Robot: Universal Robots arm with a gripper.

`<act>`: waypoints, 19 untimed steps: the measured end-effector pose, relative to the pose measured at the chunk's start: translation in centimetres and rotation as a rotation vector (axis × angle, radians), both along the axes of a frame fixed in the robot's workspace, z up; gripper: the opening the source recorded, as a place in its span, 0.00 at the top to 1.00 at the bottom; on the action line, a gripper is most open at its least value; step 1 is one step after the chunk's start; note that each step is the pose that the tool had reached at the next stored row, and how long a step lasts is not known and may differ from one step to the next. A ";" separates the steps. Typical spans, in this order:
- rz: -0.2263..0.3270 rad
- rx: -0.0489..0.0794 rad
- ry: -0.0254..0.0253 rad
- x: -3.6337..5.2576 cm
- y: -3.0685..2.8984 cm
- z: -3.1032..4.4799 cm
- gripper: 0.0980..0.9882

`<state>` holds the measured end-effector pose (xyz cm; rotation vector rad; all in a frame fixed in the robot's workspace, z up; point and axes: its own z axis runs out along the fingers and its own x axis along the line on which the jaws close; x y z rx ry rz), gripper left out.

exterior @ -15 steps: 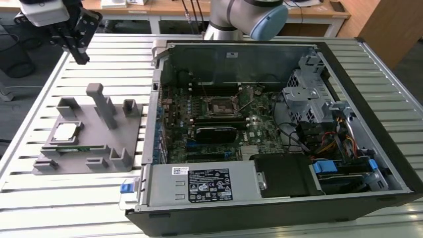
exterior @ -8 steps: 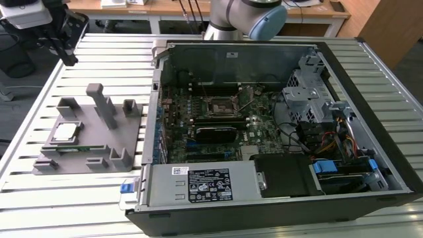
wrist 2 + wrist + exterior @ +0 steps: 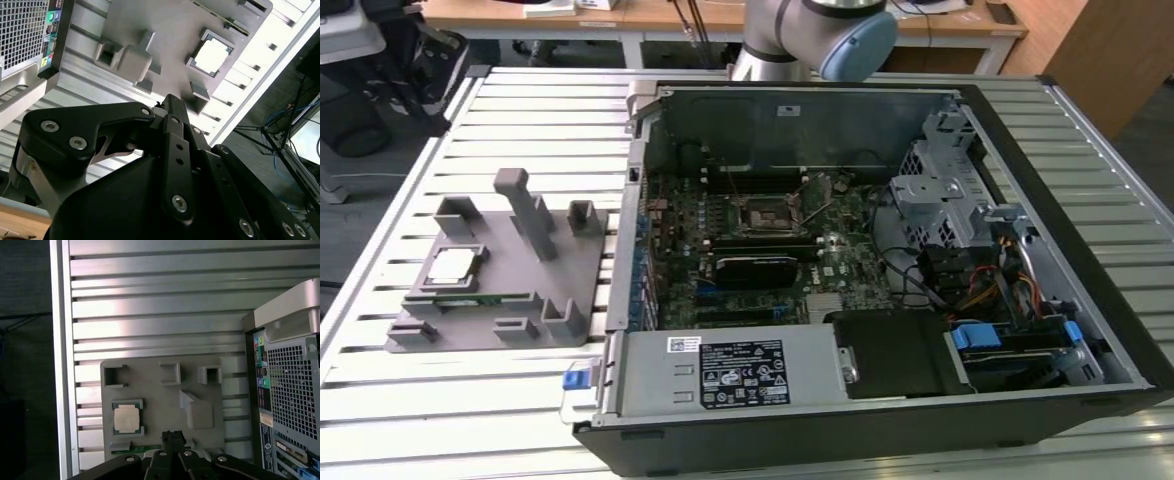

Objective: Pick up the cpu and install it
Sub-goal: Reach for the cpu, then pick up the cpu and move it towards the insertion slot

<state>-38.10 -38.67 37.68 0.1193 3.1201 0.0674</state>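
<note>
Black metal gripper (image 3: 172,435) is sitting closest to the lens in both wrist views. Its fingertips are meeting, with nothing clamped between them. It is hovering over the near edge of a grey moulded plastic holder tray (image 3: 150,385), apart from it. Nothing is standing between gripper and tray.

The cpu (image 3: 126,419), a small flat square chip with a silvery-white top, is lying flat in a corner-bracketed recess of that tray. It is lying beneath the gripper and a little to one side of its tips, not touching them. A long thin green memory stick (image 3: 131,449) is lying in a slot along the tray edge, just beside the cpu recess and nearer the gripper. Grey upright blocks (image 3: 197,412) are rising from the tray on the gripper's other side.

The tray is resting on a ribbed aluminium table (image 3: 150,315). Beside it, well off from the gripper, an open black desktop computer case (image 3: 854,445) is lying on its side. It is holding a green motherboard (image 3: 847,235), with a black square socket frame (image 3: 766,213) near the board's middle. A grey metal drive cage (image 3: 941,190) is sitting toward the exterior view's right.
</note>
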 end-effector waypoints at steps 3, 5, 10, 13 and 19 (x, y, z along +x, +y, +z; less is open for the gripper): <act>0.000 0.000 0.0005 -0.99 0.00 -0.10 0.99; 0.000 0.000 0.0007 -1.68 0.00 -0.16 0.99; 0.000 0.000 0.0008 -3.57 0.00 -0.26 0.99; 0.000 0.000 0.0008 -4.25 0.00 -0.44 0.99; 0.000 -0.001 0.0041 -4.47 0.00 -1.14 0.99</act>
